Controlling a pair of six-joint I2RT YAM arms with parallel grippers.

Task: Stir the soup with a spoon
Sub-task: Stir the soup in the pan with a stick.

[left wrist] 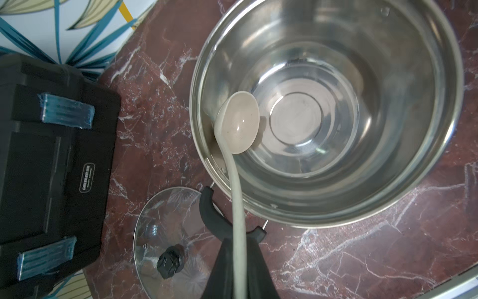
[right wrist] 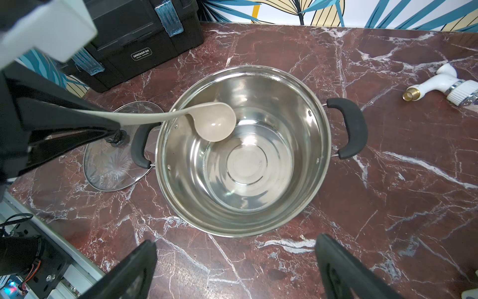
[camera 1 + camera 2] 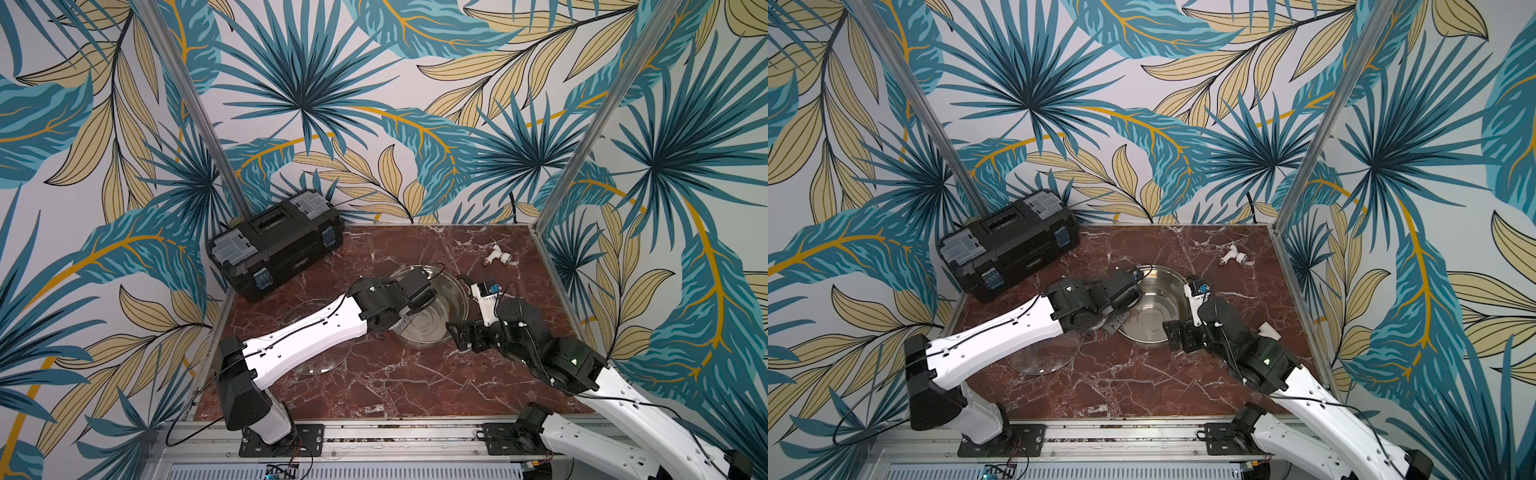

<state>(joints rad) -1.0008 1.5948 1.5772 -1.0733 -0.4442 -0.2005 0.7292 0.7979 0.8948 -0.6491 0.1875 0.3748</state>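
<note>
While the marble table (image 3: 395,374) carries a black toolbox (image 3: 276,243) at its far left corner, the work centres on the steel pot (image 2: 305,145), which stands open near the middle. Its glass lid (image 2: 108,165) lies flat on the table just beside the pot's left handle, so uncovering is done. No liquid shows inside: the pot's bottom is bare and shiny.

The spoon (image 2: 214,124), a cream ladle, is in play. Its handle crosses the rim above that left handle and its bowl hangs inside the pot, close to the wall on the left side. Whether the bowl touches the wall or the bottom I cannot tell; it looks raised. By my reading, picking up and bringing in the ladle are finished, and the stirring itself is either just starting or under way; circling the bowl round the bottom is what is left. A small white pipe fitting (image 2: 445,82) lies well apart at the far right, not involved.

The left gripper (image 1: 238,238) is clamped tight on the ladle's handle near its end. The right gripper (image 2: 234,246) has its jaws spread wide, empty, beside the pot's near rim.
</note>
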